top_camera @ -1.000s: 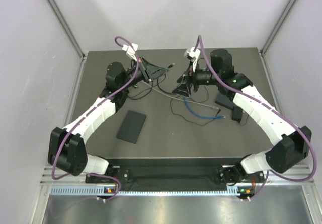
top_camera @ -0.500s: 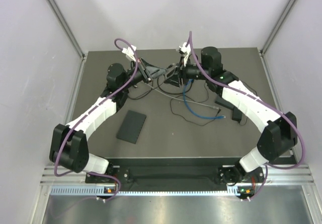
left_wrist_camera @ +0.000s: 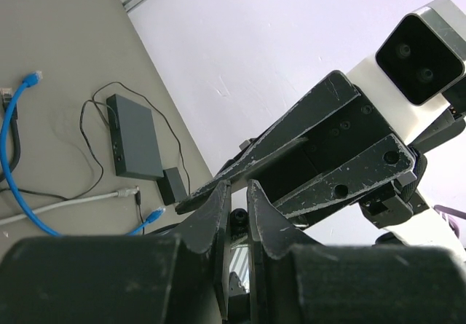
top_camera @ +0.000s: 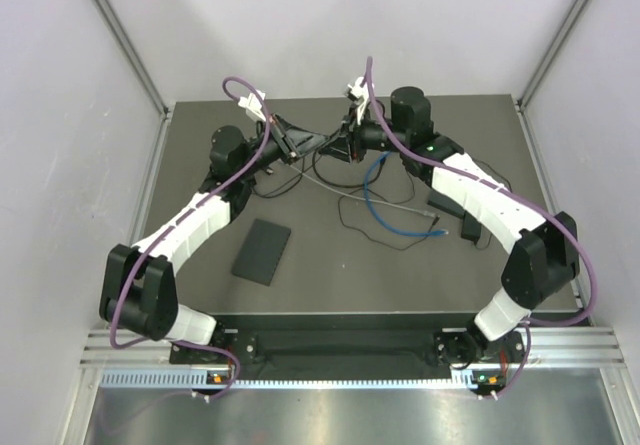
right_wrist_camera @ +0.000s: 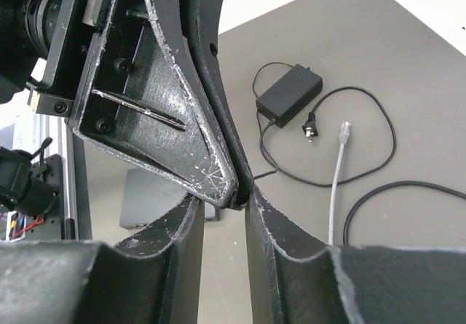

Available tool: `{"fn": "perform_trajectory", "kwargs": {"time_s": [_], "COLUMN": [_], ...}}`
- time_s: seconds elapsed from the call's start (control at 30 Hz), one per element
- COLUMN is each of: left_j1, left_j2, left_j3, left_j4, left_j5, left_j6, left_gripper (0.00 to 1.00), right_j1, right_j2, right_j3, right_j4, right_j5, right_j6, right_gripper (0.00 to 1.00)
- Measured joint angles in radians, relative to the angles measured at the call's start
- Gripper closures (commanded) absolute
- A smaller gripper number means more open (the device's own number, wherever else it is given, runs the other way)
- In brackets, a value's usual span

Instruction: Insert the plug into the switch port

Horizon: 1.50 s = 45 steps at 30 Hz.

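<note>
My left gripper [top_camera: 322, 145] and right gripper [top_camera: 342, 148] meet tip to tip above the back of the mat. The left gripper [left_wrist_camera: 237, 189] is shut with a thin slit and holds nothing. The right gripper [right_wrist_camera: 222, 200] is mostly shut, and the left fingertips [right_wrist_camera: 231, 193] sit between its fingers. The blue cable [top_camera: 392, 223] lies on the mat with both plugs [left_wrist_camera: 30, 78] [left_wrist_camera: 153, 215] free. A grey cable plug [left_wrist_camera: 129, 191] lies by the dark grey switch box [left_wrist_camera: 135, 136]. Another grey plug [right_wrist_camera: 344, 129] lies loose.
A black power adapter [right_wrist_camera: 289, 91] with its pronged plug [right_wrist_camera: 309, 129] and thin black cord lies on the mat. A small black block [left_wrist_camera: 172, 184] sits beside the switch. A flat dark slab [top_camera: 262, 251] lies front left. Metal frame posts stand at the mat's back corners.
The right arm swung left across the mat until its gripper met the left gripper's tips, uncovering the blue cable's far end. The left gripper barely moved.
</note>
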State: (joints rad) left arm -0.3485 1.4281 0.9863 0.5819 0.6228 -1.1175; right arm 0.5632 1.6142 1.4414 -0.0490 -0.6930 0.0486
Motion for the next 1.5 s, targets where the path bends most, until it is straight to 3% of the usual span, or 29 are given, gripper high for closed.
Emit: {"fn": "perform_trajectory", "kwargs": {"time_s": [0.07,0.13,0.23,0.27,0.4,0.53,0.67,0.7,0.73,0.8,0.83,0.87,0.93,1.1,1.2,1.33,1.5], "left_j1": [0.001,0.005,0.019,0.034,0.171,0.343,0.419,0.422,0.422,0.418,0.411,0.399,0.333,0.164,0.072,-0.041,-0.133], "left_j2": [0.002,0.002,-0.004,-0.006,-0.013,-0.081,-0.180,-0.200,-0.212,-0.209,-0.203,-0.184,-0.123,0.060,0.201,0.419,0.554], "left_j3": [0.000,-0.003,-0.004,-0.004,-0.016,-0.064,-0.160,-0.188,-0.208,-0.220,-0.216,-0.181,-0.082,0.156,0.268,0.408,0.461], "left_j4": [0.002,0.002,0.007,-0.004,-0.073,-0.229,-0.337,-0.357,-0.377,-0.409,-0.427,-0.510,-0.639,-0.830,-0.932,-1.002,-1.022], "left_j5": [0.000,0.000,0.019,0.019,0.010,0.006,0.022,0.034,0.053,0.121,0.148,0.171,0.190,0.193,0.157,0.092,0.046], "left_j6": [0.000,0.005,0.014,0.024,0.070,0.174,0.265,0.290,0.317,0.391,0.441,0.558,0.760,1.261,1.476,1.666,1.801], "left_gripper": [0.87,0.58,0.37,0.36,0.35,0.38,0.41,0.41,0.43,0.46,0.47,0.49,0.50,0.59,0.61,0.70,0.78], "right_j1": [0.000,0.000,0.000,0.001,0.014,0.050,0.126,0.138,0.148,0.151,0.140,0.117,0.043,-0.210,-0.325,-0.407,-0.461], "right_j2": [0.000,0.000,0.008,0.013,0.016,0.005,0.014,0.019,0.024,0.032,0.032,0.032,0.032,0.018,-0.007,-0.072,-0.129], "right_j3": [0.000,0.000,0.006,0.013,0.015,-0.089,-0.187,-0.198,-0.205,-0.206,-0.206,-0.201,-0.194,-0.189,-0.194,-0.238,-0.268], "right_j4": [-0.001,-0.006,-0.062,-0.089,-0.192,-0.243,-0.311,-0.319,-0.323,-0.343,-0.347,-0.360,-0.376,-0.388,-0.389,-0.388,-0.388], "right_j5": [0.001,0.000,0.006,0.004,0.022,0.089,0.172,0.188,0.206,0.230,0.232,0.222,0.179,0.093,0.072,0.041,0.005], "right_j6": [-0.001,-0.004,-0.043,-0.063,-0.164,-0.262,-0.319,-0.322,-0.327,-0.331,-0.336,-0.329,-0.317,-0.236,-0.177,-0.114,-0.077], "right_gripper": [1.00,1.00,1.00,1.00,1.00,1.00,0.98,0.94,0.83,0.51,0.23,0.13,0.07,0.03,0.02,0.02,0.03]}}
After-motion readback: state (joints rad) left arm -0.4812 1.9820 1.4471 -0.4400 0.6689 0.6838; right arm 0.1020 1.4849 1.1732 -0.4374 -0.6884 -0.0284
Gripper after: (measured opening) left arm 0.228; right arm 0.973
